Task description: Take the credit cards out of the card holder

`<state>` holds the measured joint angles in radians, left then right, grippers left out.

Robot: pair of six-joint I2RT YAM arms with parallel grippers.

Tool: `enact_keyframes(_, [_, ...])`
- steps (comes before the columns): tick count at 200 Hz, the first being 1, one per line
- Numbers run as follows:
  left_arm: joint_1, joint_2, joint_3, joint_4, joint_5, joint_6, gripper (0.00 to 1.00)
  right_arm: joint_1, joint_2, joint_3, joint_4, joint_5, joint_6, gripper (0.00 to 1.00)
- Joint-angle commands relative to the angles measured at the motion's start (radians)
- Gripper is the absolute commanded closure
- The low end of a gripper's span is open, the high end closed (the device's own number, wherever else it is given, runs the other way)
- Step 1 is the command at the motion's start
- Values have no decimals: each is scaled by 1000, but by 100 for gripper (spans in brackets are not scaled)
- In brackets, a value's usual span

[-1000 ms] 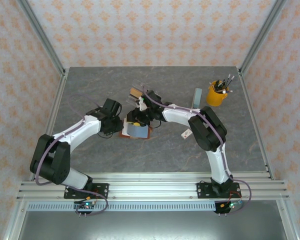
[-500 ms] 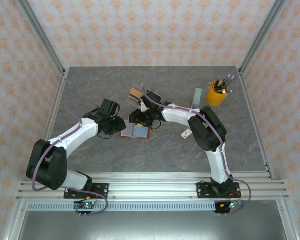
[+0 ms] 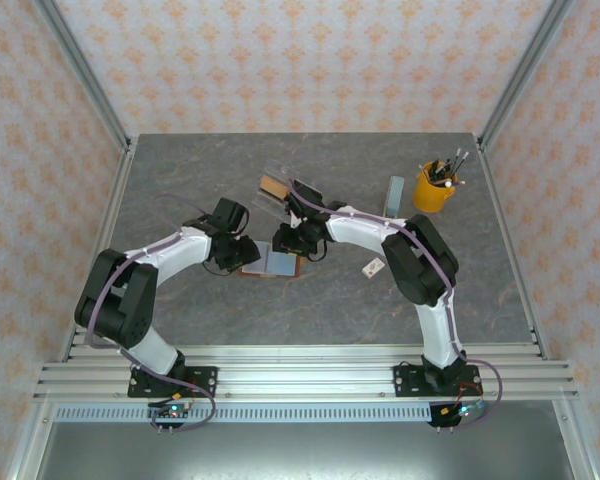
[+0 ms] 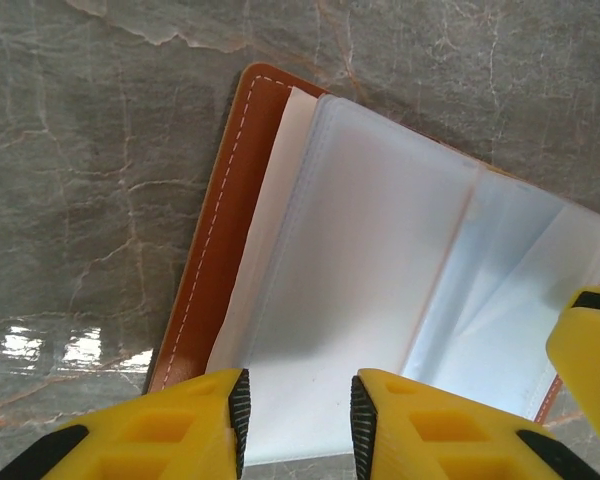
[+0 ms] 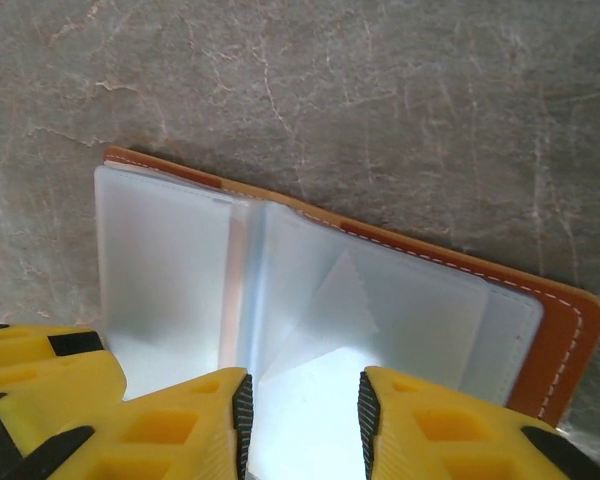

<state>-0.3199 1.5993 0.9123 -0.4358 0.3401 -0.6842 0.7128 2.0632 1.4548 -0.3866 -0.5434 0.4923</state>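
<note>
My left gripper (image 4: pixel 298 398) and right gripper (image 5: pixel 302 398) sit at opposite ends of the open holder (image 3: pixel 277 263), jaws slightly parted, gripping nothing. It lies flat between them, equally near both.

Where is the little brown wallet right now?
Top view: the card holder lies open on the table, between the left gripper and right gripper.

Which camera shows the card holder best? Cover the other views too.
Right wrist: the card holder lies open, both clear pocket pages and its stitched brown edge close up. Left wrist shows pages and brown cover, one side cut off by the frame. Top external shows it small, detail lost.
</note>
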Motion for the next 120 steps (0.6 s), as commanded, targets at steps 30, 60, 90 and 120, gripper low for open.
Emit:
enact_keyframes(30, [4, 10, 37, -10, -56, 12, 61, 2, 58, 48, -64, 28, -35, 65])
enact_keyframes(60, [4, 16, 38, -8, -54, 20, 59, 2, 69, 47, -64, 25, -36, 65])
enact_keyframes(90, [4, 27, 40, -4, -49, 26, 59, 2, 71, 48, -66, 25, -37, 65])
enact_keyframes(120, [4, 30, 39, 0, -36, 34, 60, 2, 78, 49, -67, 20, -34, 65])
